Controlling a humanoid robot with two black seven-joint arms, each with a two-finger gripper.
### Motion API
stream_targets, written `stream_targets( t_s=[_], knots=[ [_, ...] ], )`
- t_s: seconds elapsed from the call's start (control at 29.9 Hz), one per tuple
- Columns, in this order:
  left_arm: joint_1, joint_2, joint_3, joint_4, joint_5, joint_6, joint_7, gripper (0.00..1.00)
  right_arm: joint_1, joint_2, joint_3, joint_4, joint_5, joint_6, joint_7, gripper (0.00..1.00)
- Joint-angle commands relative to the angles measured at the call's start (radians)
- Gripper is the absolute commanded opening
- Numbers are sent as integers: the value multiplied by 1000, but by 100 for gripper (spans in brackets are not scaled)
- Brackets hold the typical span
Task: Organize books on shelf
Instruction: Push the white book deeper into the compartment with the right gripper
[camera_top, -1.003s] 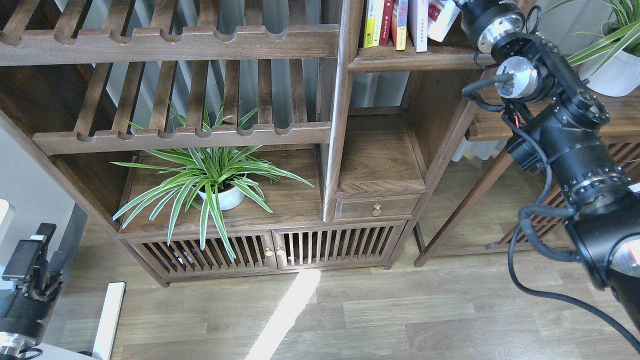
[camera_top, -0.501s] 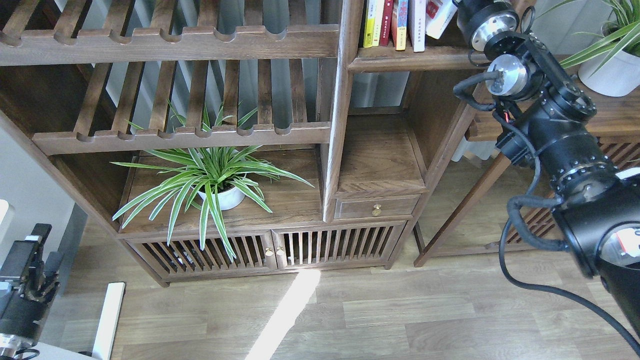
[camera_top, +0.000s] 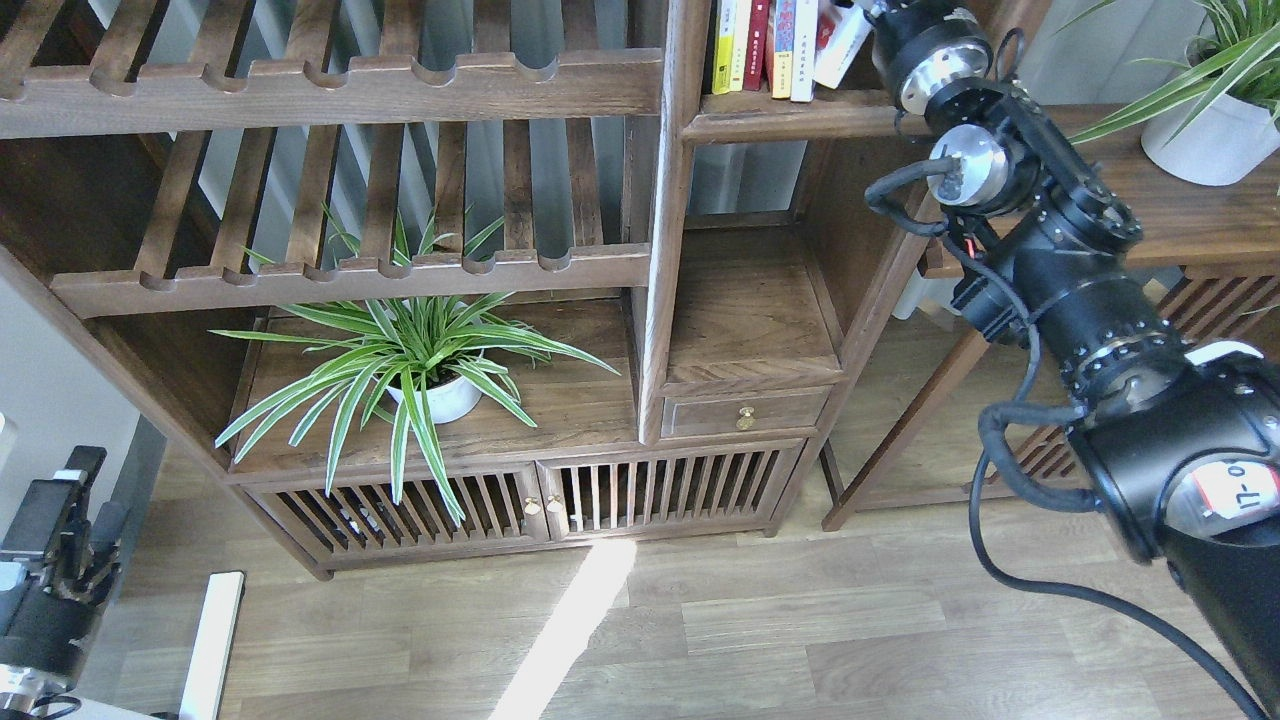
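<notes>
Several books (camera_top: 765, 45) stand upright on the narrow dark-brown shelf (camera_top: 790, 118) at the top centre: yellow, dark red, multicoloured and white spines. A white book with a red mark (camera_top: 835, 42) leans against them from the right. I cannot pick out a pale lavender book. My right arm reaches up to the shelf's right end. Its gripper (camera_top: 872, 10) is at the view's top edge beside the leaning book, mostly cut off. My left gripper (camera_top: 55, 505) hangs low at the bottom left, dark and far from the shelf.
Below the books is a bare narrow compartment (camera_top: 750, 310) above a small drawer (camera_top: 745, 412). Slatted racks (camera_top: 350, 270) fill the left side over a potted spider plant (camera_top: 430, 385). Another potted plant (camera_top: 1200, 140) stands on a side table at the right. Wood floor lies below.
My right arm has moved left toward the books. The leaning white book stands closer to the upright ones. The whole view has shifted slightly. The left arm has barely moved.
</notes>
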Motion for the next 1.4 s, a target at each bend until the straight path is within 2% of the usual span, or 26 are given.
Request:
stream_targets(
  t_s=[0.0,0.4,0.77,0.9,1.07,1.37],
  knots=[
    [0,0,0,1,-2,0,-1,98,1,9,-4,14,0,-3,-3,43],
    [0,0,0,3,-2,0,-3,98,8,20,-13,56,0,-7,-7,52],
    [-3,2,1,1,-2,0,-1,98,14,3,-14,152,10,-43,-13,56],
    [-3,2,6,1,-2,0,-1,98,-67,4,-22,205,10,-44,-15,61],
    [-3,2,6,1,-3,0,-1,98,-143,5,-30,229,10,-50,-13,61],
    [-1,2,3,1,-3,0,-1,98,-114,-18,-14,231,11,-63,-13,62]
  ],
)
